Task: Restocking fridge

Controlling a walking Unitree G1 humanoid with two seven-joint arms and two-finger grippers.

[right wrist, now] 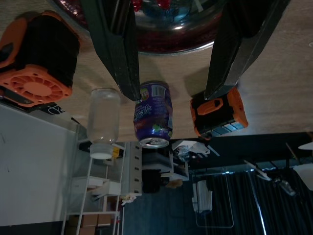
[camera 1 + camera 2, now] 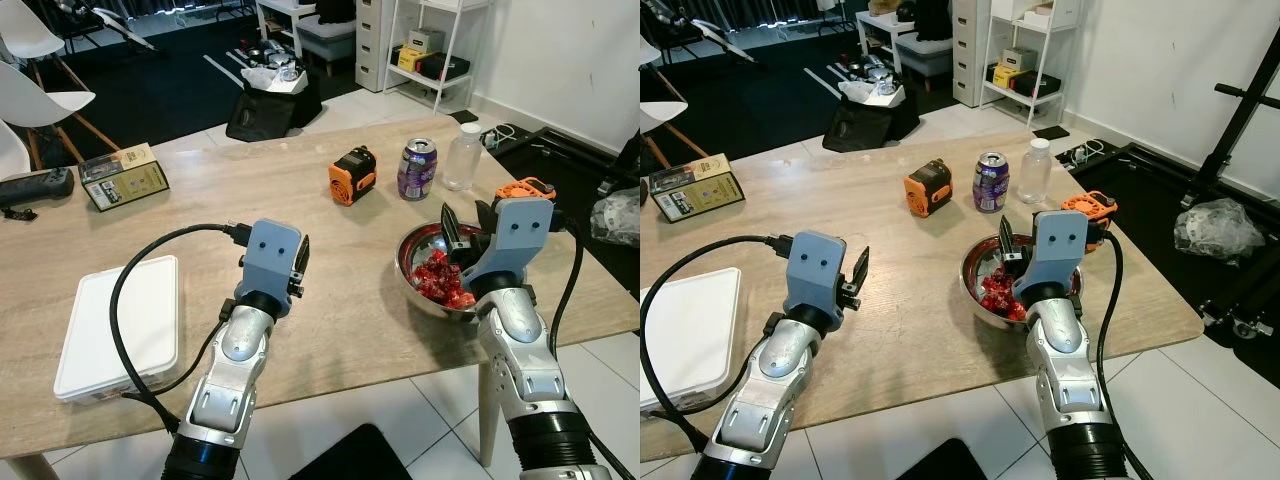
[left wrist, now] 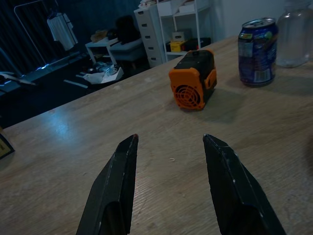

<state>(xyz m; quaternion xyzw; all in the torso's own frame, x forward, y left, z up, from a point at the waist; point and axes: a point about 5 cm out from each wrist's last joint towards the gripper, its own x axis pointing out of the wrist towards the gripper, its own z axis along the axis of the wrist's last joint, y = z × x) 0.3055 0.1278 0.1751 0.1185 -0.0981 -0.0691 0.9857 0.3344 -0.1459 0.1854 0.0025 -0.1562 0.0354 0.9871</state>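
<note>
Two tools, both spread wide and empty: right tool (image 2: 463, 232) hovers over bowl (image 2: 412, 262) on counter (image 2: 340, 300), left tool (image 3: 168, 161) idle; next move probably requires closing on can (image 2: 417, 168) beyond

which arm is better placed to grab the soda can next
Right. The right gripper hangs open over the metal bowl, with the purple soda can just beyond it. The left gripper, also open, sits farther back over bare table, with the can off to its right.
</note>
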